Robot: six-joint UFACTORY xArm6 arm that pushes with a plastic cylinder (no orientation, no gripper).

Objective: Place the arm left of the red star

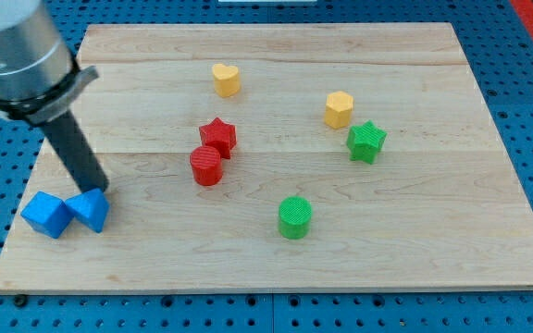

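Red star [218, 135] sits a little to the view's left of board centre, upper half. Touching it on its lower-left side: one red cylinder [206, 166]. Two red blocks in all.

Yellow, two: a heart [226, 80] above the star toward the view's top, well apart from it; a hexagonal block [338, 109] off to the view's right. Green, two: a green star [365, 141] just beside the yellow hexagon, lower right of it; a green cylinder [294, 217] nearer the view's bottom, standing alone. Blue, two: a cube [47, 215] and a triangular block [90, 210], touching each other at the wooden board's [415, 240] lower-left corner. Eight blocks total.

My tip [100, 190] is at the upper edge of the blue triangular block, about touching it, well to the view's left of the red star and lower. No gripper on this arm, only the bare rod, holding nothing.
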